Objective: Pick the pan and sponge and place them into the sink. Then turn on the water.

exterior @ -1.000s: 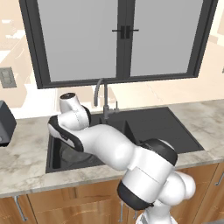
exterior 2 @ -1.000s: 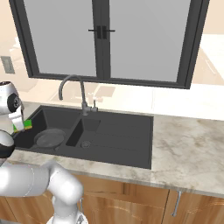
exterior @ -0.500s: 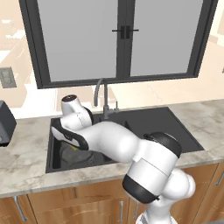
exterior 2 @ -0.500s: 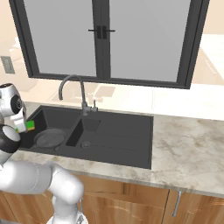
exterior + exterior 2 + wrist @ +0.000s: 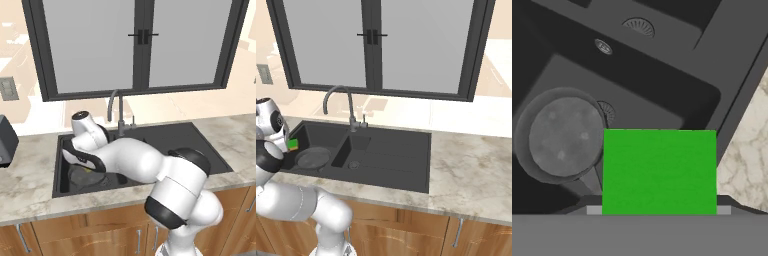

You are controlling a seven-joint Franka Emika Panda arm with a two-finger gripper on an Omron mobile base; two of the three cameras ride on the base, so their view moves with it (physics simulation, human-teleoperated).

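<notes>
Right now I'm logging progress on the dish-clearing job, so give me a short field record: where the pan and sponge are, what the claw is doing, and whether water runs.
pan: lying flat in the large basin, also seen from the right base view
sponge: green face up, held at the claw over the large basin, beside the pan
claw: shut on the sponge
sink: black double basin
faucet: grey gooseneck behind the basins
water: no stream visible at the spout
</notes>
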